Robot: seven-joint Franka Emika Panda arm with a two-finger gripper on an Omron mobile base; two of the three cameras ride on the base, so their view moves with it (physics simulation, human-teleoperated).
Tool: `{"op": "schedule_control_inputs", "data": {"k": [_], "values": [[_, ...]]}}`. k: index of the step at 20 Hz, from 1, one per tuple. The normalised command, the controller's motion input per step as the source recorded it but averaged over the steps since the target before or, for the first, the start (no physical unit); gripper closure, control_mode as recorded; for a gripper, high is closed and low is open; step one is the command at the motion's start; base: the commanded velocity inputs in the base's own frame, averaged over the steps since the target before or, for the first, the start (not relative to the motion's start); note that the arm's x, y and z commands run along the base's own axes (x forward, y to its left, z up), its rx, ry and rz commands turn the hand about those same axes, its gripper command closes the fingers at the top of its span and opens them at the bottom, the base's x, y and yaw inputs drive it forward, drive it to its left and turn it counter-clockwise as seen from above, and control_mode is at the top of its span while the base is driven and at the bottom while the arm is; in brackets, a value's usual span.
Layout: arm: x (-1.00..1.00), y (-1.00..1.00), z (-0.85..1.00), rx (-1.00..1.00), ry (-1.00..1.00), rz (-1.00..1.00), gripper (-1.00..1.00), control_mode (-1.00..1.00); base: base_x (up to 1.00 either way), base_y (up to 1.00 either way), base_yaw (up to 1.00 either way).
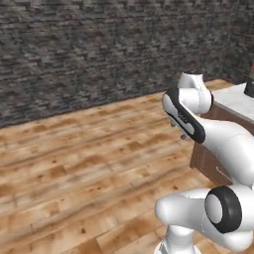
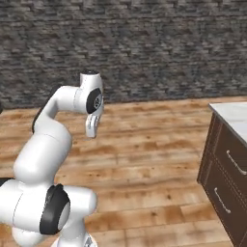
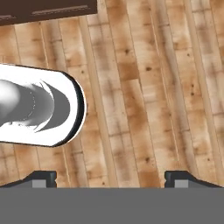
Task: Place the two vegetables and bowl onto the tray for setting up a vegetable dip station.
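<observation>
STATE: my gripper (image 3: 109, 177) fingers spread wide, holding nothing, aimed down at wooden floor (image 3: 144, 87) | TASK ITEMS: location cannot be told | CABINET (image 2: 226, 169): well apart, so approach pending

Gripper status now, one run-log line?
gripper: open, empty | aim: bare wood floor | cabinet: at right, apart

Bare wooden floor (image 2: 144, 144) lies open all round; only the dark cabinet (image 2: 226, 169) blocks the right.
</observation>
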Motion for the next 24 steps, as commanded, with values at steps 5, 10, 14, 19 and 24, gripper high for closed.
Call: {"op": "schedule_control_inputs", "data": {"k": [5, 10, 14, 19, 24], "values": [[0.0, 0.0, 0.0, 0.0, 0.0, 0.0, -1.0, 1.0, 0.73, 0.0, -0.68], [0.0, 0.0, 0.0, 0.0, 0.0, 0.0, -1.0, 1.0, 0.6, 0.02, -0.74], [0.0, 0.0, 0.0, 0.0, 0.0, 0.0, -1.0, 1.0, 0.67, 0.09, -0.72], [0.0, 0.0, 0.0, 0.0, 0.0, 0.0, -1.0, 1.0, 0.76, 0.16, -0.68], [0.0, 0.0, 0.0, 0.0, 0.0, 0.0, -1.0, 1.0, 0.51, 0.4, -0.61]]}}
